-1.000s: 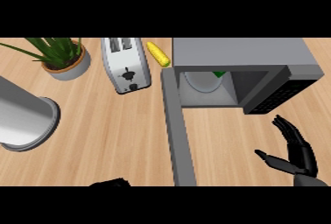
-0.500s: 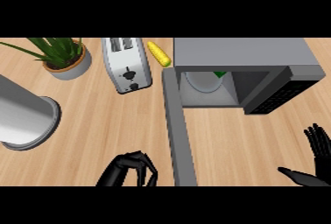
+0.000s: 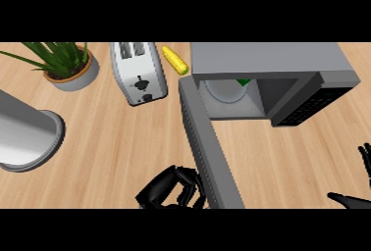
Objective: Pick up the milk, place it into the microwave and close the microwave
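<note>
Closing the microwave [image 3: 268, 61] is, I judge, the step in hand. A green tip at the cavity's 12 o'clock, beside the turntable plate [image 3: 225, 90], I take for the milk [image 3: 243, 82]. The left hand [image 3: 170, 188], at 6 o'clock, fingers curled on nothing, sits just beside the open door [image 3: 210, 147] near its free end. I would push there, sweeping towards 3 o'clock. The right hand [image 3: 351, 200], at 4 o'clock, rests spread. No writing is legible on the control panel [image 3: 311, 105] or toaster [image 3: 139, 73].

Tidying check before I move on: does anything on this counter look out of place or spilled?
Nothing is spilled or damaged. A corn cob lies loose on the counter between the toaster and the microwave, whose door stands wide open.
</note>
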Motion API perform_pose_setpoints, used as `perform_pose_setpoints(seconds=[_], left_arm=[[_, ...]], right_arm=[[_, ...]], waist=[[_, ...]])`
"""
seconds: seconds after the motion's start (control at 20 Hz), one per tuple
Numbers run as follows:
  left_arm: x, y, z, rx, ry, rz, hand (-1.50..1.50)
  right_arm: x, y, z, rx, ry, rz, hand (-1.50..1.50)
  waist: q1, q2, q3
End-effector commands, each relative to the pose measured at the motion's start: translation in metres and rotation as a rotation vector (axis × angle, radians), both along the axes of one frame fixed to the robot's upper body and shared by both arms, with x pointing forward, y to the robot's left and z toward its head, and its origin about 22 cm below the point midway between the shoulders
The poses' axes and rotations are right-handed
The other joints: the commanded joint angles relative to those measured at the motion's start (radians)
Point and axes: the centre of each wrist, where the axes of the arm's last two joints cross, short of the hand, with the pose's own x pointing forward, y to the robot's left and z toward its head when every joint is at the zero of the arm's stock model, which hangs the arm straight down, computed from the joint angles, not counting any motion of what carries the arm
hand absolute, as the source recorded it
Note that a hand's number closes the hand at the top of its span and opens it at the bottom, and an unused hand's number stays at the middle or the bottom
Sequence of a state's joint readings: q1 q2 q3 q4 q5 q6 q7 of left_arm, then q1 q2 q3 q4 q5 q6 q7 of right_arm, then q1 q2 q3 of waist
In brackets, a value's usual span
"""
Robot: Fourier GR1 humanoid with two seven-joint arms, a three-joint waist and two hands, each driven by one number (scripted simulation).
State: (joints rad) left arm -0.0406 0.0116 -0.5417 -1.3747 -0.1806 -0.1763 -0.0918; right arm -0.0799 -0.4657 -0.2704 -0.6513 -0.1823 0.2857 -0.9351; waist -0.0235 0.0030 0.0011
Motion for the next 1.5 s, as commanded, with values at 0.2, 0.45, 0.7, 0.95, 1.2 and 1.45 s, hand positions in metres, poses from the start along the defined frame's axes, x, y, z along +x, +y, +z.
perform_pose_setpoints(seconds=[0.2, 0.45, 0.7, 0.95, 1.2, 1.45], left_arm=[[0.002, -0.047, -0.029, 0.102, -0.02, -0.162, 1.5], [0.003, -0.067, -0.024, 0.029, -0.062, -0.142, 1.5], [-0.009, -0.085, -0.015, -0.042, -0.09, -0.091, 1.5], [0.015, -0.093, 0.003, -0.061, -0.112, -0.011, -1.5], [0.032, -0.099, 0.014, -0.062, -0.156, 0.016, 1.5], [0.061, -0.106, 0.039, -0.07, -0.215, 0.08, 1.5]], right_arm=[[-0.005, -0.02, 0.013, 0.07, -0.12, 0.117, -1.5], [0.01, 0.006, 0.012, 0.101, -0.172, 0.198, -1.5], [0.042, 0.016, 0.036, 0.081, -0.167, 0.257, -1.5], [0.051, 0.022, 0.048, 0.114, -0.207, 0.316, -1.5], [0.066, 0.027, 0.066, 0.091, -0.204, 0.364, -1.5], [0.085, 0.035, 0.086, 0.074, -0.215, 0.421, -1.5]], waist=[[-0.009, 0.004, 0.0], [-0.035, 0.006, -0.002], [-0.076, 0.009, -0.006], [-0.111, 0.012, -0.005], [-0.155, 0.023, -0.006], [-0.197, 0.034, -0.007]])
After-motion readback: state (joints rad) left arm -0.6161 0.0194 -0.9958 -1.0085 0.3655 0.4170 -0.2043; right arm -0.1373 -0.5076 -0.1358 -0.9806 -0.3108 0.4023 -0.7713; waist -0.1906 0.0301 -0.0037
